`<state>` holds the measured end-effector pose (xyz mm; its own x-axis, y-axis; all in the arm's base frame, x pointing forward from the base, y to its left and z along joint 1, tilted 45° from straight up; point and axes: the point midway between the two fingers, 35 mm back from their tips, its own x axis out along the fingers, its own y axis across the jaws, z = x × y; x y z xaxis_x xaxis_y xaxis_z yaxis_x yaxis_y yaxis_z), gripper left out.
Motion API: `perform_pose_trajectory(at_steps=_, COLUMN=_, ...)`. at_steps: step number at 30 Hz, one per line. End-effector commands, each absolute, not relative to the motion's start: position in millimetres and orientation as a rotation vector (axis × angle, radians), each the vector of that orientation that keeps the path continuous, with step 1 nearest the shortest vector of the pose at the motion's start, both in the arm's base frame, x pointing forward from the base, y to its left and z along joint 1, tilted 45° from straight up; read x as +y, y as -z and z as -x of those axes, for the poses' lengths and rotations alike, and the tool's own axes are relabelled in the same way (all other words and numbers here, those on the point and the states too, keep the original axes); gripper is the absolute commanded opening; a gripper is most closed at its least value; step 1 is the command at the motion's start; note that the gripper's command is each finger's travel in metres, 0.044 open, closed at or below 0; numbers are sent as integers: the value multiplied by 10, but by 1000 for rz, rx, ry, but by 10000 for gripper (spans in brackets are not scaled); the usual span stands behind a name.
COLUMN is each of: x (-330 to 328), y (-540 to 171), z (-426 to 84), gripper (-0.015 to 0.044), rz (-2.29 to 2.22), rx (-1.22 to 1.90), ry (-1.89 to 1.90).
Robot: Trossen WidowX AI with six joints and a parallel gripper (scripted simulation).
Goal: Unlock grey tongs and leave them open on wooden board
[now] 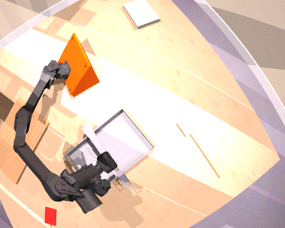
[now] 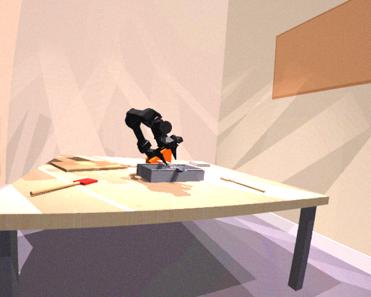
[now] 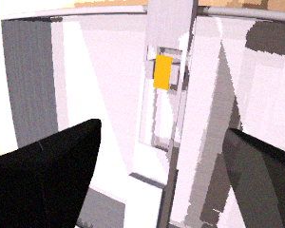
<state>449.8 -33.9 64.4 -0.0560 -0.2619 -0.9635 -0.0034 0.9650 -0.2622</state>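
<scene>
The grey tongs (image 1: 96,141) (image 3: 169,26) lie across the roasting tin (image 1: 138,129) (image 2: 191,176) (image 3: 30,81), with both ends past its rim. Their arms look close together. A yellow piece (image 3: 162,72) sits on them. My gripper (image 1: 111,173) (image 2: 170,162) (image 3: 163,134) is open and low over the tin, fingers pointing down. In the wrist view the tongs run between the two fingers, with a gap on each side. The wooden board (image 1: 5,152) (image 2: 83,166) lies flat on the other side of my arm. The arm hides part of the tongs and tin in the top view.
An orange wedge (image 1: 76,63) carries the arm's base. A white block (image 1: 141,13) (image 2: 200,164) lies far off. A wooden spatula (image 1: 204,152) (image 2: 246,185) lies beyond the tin, and a red-headed spatula (image 1: 50,215) (image 2: 86,181) near the table's edge. The tin walls stand up below the fingers.
</scene>
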Motion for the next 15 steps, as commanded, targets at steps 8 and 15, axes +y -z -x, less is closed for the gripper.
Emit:
perform_pose_trajectory(at_steps=8, x=-390, y=-438, z=-4473, gripper=260, rz=208, rx=1628, ry=208)
perform_pose_trajectory(at_steps=15, x=-419, y=-327, z=-4465, gripper=260, rz=208, rx=1628, ry=209)
